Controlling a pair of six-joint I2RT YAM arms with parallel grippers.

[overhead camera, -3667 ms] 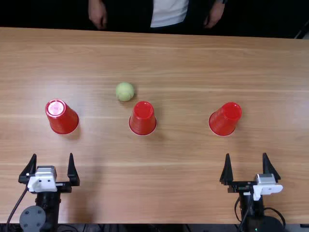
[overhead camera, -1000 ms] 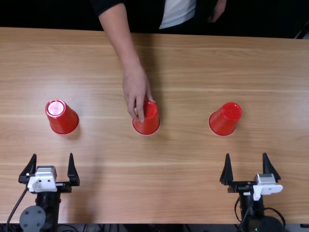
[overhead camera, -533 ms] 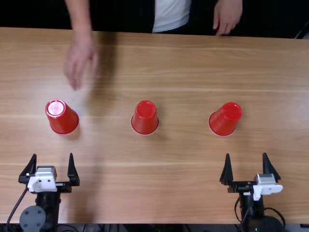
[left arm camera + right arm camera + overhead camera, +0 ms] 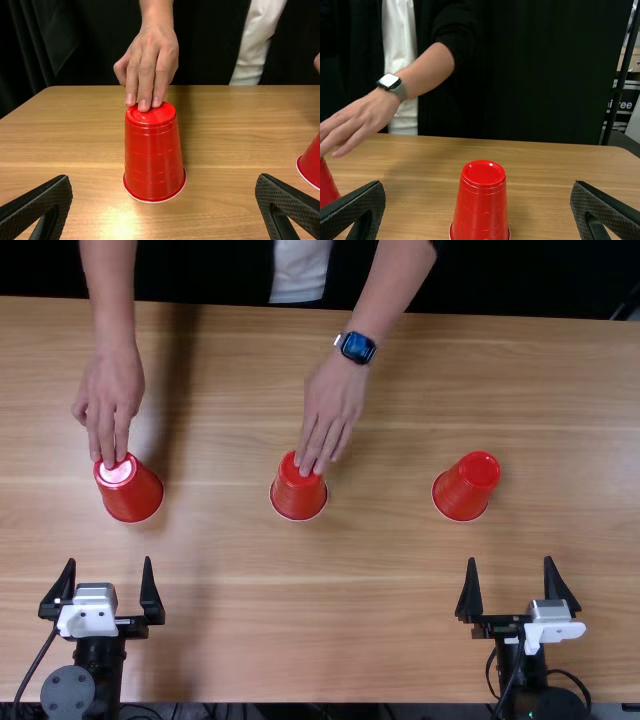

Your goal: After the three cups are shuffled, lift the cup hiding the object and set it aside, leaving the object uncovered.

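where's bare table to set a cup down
Bare table: between the middle cup and right cup, and the strip from the cups to the left gripper and right gripper. Crowded: one hand on the left cup, the other hand on the middle cup.

glossy red plastic cups [image 4: 299,487], smooth wood-grain table [image 4: 400,390]

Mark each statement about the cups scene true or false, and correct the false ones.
1. The left cup, middle cup and right cup all stand upside down. True.
2. A hand rests on the right cup. False: one hand touches the left cup and the other hand touches the middle cup; the right cup is untouched.
3. The hand on the middle cup has a watch at its wrist. True.
4. The left gripper holds the left cup. False: it is open, apart from the cup.
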